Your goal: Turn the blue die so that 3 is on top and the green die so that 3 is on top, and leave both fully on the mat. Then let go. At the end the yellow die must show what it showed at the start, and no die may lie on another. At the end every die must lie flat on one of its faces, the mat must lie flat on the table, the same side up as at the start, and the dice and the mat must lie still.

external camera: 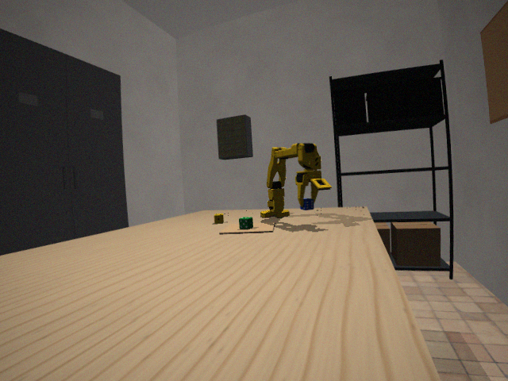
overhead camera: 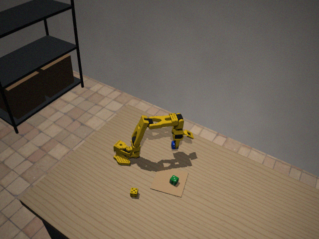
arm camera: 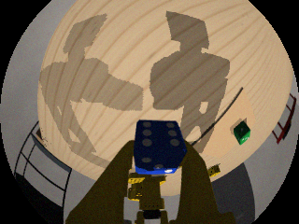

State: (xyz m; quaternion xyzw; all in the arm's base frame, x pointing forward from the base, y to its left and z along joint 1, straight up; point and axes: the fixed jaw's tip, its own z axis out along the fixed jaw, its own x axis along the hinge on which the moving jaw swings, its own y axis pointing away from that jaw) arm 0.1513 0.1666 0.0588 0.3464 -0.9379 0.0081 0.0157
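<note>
My gripper (overhead camera: 175, 145) (external camera: 306, 203) (arm camera: 160, 149) is shut on the blue die (overhead camera: 174, 145) (external camera: 307, 203) (arm camera: 160, 145) and holds it above the bare table, beyond the mat's far side. In the wrist view the die's face toward the camera shows six pips. The green die (overhead camera: 174, 179) (external camera: 245, 222) (arm camera: 241, 133) lies flat on the tan mat (overhead camera: 162, 183) (external camera: 262, 228), with three pips on top in the top view. The yellow die (overhead camera: 133, 191) (external camera: 218, 217) lies flat on the table left of the mat, five pips on top.
The arm's base (overhead camera: 123, 153) stands on the wooden table (overhead camera: 232, 200) left of the gripper. A black shelf rack (overhead camera: 31, 56) (external camera: 394, 123) with cardboard boxes stands on the tiled floor beyond the table.
</note>
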